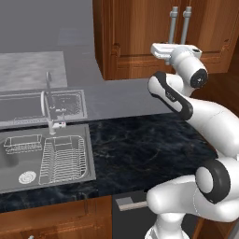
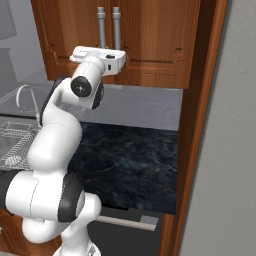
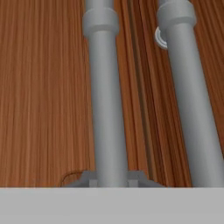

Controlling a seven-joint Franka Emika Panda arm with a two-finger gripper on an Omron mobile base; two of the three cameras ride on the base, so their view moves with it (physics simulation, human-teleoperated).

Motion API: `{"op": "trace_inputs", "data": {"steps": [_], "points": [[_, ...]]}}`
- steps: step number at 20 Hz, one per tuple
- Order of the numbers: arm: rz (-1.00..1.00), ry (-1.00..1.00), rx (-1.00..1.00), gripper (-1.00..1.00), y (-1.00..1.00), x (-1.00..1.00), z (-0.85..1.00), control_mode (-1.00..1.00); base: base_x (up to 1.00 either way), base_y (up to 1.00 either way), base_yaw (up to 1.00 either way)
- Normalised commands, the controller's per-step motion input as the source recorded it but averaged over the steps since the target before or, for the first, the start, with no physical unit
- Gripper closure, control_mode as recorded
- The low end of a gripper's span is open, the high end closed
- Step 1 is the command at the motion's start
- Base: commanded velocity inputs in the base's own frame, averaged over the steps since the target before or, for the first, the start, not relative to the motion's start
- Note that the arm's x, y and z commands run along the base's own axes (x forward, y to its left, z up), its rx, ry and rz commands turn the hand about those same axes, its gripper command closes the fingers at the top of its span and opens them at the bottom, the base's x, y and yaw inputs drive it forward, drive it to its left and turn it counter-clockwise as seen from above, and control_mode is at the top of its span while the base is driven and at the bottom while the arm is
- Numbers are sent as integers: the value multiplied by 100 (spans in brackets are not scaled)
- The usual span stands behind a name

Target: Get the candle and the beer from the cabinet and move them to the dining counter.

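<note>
The cabinet (image 1: 135, 37) (image 2: 155, 40) hangs on the wall above the black counter, and both of its reddish-brown doors are shut. Two vertical silver bar handles (image 1: 173, 25) (image 2: 101, 27) run side by side where the doors meet. My gripper (image 3: 111, 179) is raised to them, with the white hand (image 1: 168, 49) (image 2: 97, 56) at their lower part. In the hand view the left handle (image 3: 105, 100) runs down between my dark fingertips (image 3: 87, 179), which are shut on it. The right handle (image 3: 188, 100) stands free beside it. The candle, the beer and the dining counter are out of view.
Below the cabinet lies a black marble counter (image 1: 140, 149) (image 2: 130, 155) with a steel sink (image 1: 44, 158), its wire rack and a faucet (image 1: 49, 102) to the left. A tall wooden panel (image 2: 192, 125) and a grey wall close off the right side.
</note>
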Motion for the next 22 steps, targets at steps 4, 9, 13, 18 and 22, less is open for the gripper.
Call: {"op": "trace_inputs", "data": {"steps": [4,9,13,18,22], "points": [[2,0,0,100,7,-1,0,-100,0,0,0],[11,0,0,100,38,-28,0,-100,0,0,0],[12,0,0,100,47,-58,0,-100,0,0,0],[15,1,-1,100,58,-66,-1,-100,0,0,0],[12,0,0,100,50,-74,-1,-100,0,0,0]]}}
